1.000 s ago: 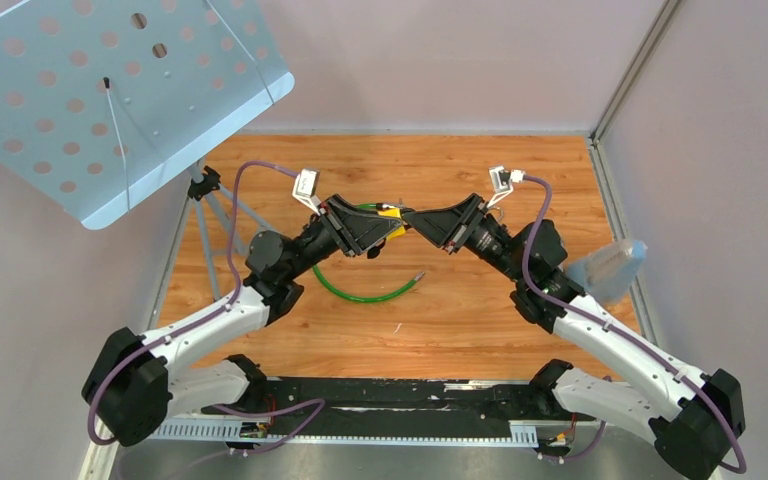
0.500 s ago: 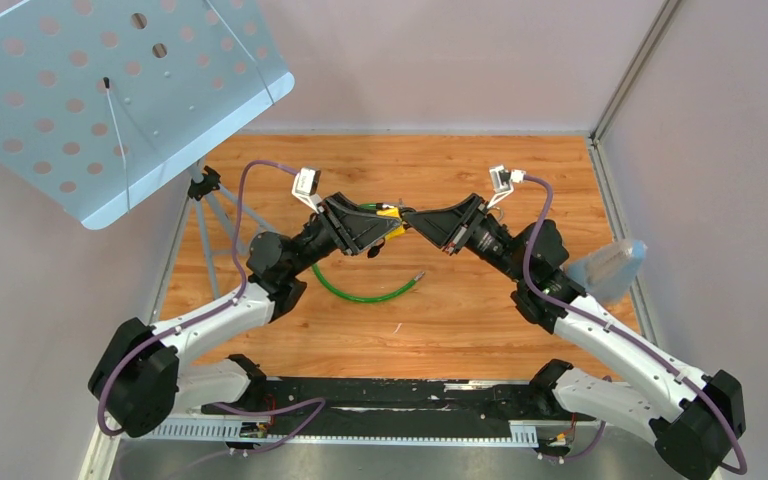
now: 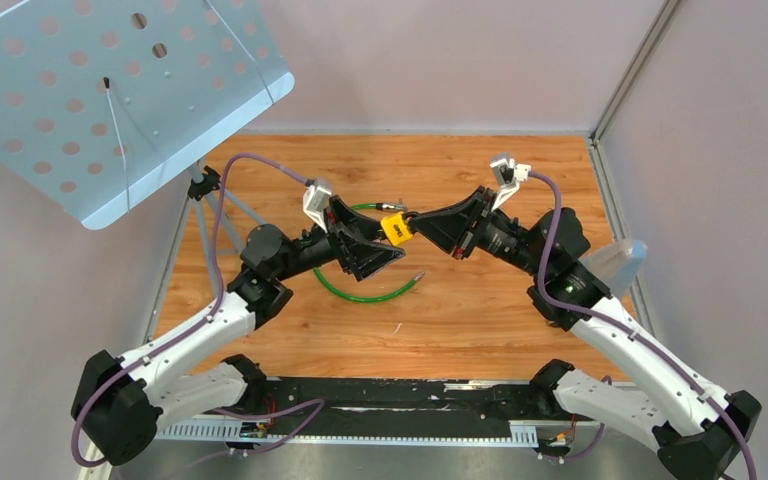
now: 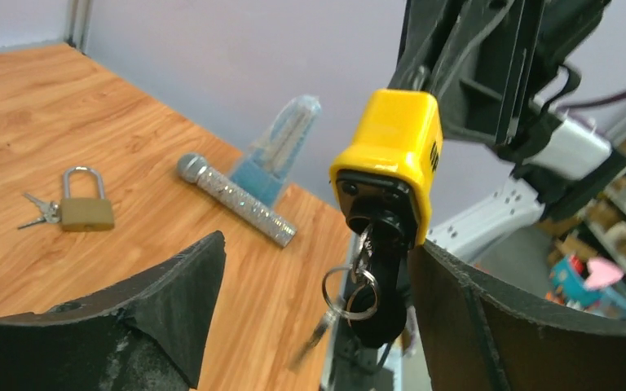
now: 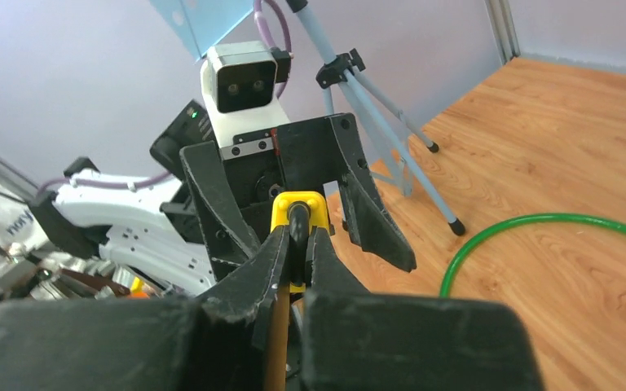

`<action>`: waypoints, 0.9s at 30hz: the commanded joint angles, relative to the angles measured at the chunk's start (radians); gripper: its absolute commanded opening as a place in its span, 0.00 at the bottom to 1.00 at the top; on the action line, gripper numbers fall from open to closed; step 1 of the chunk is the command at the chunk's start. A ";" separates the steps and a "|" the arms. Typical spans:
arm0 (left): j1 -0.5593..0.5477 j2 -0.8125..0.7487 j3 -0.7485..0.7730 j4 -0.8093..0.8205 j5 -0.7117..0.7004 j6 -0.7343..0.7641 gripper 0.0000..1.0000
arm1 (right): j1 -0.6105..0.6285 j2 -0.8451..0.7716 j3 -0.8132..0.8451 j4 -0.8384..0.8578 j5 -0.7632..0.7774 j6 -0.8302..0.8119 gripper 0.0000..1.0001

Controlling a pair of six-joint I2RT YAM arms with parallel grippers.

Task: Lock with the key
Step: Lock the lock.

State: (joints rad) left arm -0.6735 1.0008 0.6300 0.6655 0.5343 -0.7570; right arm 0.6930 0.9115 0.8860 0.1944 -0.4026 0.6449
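A yellow lock (image 3: pixel 396 229) hangs in the air between the two arms. My right gripper (image 5: pixel 297 238) is shut on the black shackle end of the yellow lock (image 5: pixel 298 208). In the left wrist view the lock (image 4: pixel 391 151) shows its underside, with a black-headed key (image 4: pixel 381 285) sitting in the keyhole and a key ring (image 4: pixel 349 295) dangling from it. My left gripper (image 4: pixel 318 261) is open just below the lock, its fingers (image 4: pixel 179 301) apart on either side of the key without touching it.
A green cable (image 3: pixel 360 293) loops on the wooden floor under the grippers. A brass padlock with keys (image 4: pixel 85 208), a glittery microphone (image 4: pixel 236 199) and a translucent blue object (image 4: pixel 281 147) lie at the right. A perforated music stand (image 3: pixel 110 90) on tripod legs (image 3: pixel 215 215) stands back left.
My left gripper opened, let go of the lock and drew back down-left. The key stays in the lock. The right gripper closed on the lock and now holds it alone.
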 commanded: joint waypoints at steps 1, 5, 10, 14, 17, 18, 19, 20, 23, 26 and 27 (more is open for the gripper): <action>0.009 -0.019 0.090 -0.210 0.117 0.254 0.84 | -0.002 -0.039 0.080 -0.016 -0.118 -0.136 0.00; 0.019 -0.049 0.118 -0.280 0.157 0.313 0.74 | -0.001 -0.048 0.101 -0.066 -0.138 -0.176 0.00; 0.025 -0.103 0.107 -0.290 0.173 0.329 0.80 | -0.002 -0.060 0.107 -0.093 -0.161 -0.210 0.00; 0.026 -0.122 0.111 -0.311 0.180 0.331 0.91 | -0.003 -0.062 0.112 -0.105 -0.172 -0.222 0.00; 0.026 -0.120 0.112 -0.311 0.188 0.321 0.88 | -0.003 -0.060 0.113 -0.108 -0.174 -0.226 0.00; 0.026 -0.118 0.112 -0.311 0.193 0.319 0.87 | -0.003 -0.060 0.113 -0.108 -0.174 -0.227 0.00; 0.026 -0.112 0.112 -0.310 0.195 0.312 0.83 | -0.003 -0.061 0.113 -0.108 -0.176 -0.227 0.00; 0.026 -0.108 0.112 -0.307 0.208 0.302 0.76 | -0.003 -0.059 0.115 -0.108 -0.184 -0.229 0.00; 0.026 -0.081 0.115 -0.271 0.272 0.274 0.64 | -0.003 -0.055 0.117 -0.108 -0.199 -0.233 0.00; 0.026 -0.067 0.120 -0.266 0.284 0.259 0.57 | -0.003 -0.053 0.119 -0.108 -0.204 -0.238 0.00; 0.026 -0.066 0.121 -0.266 0.283 0.259 0.55 | -0.003 -0.051 0.118 -0.108 -0.203 -0.238 0.00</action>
State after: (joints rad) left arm -0.6518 0.9237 0.7120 0.3622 0.7715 -0.4805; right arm 0.6914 0.8753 0.9421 0.0139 -0.5850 0.4282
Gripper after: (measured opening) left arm 0.579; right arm 0.038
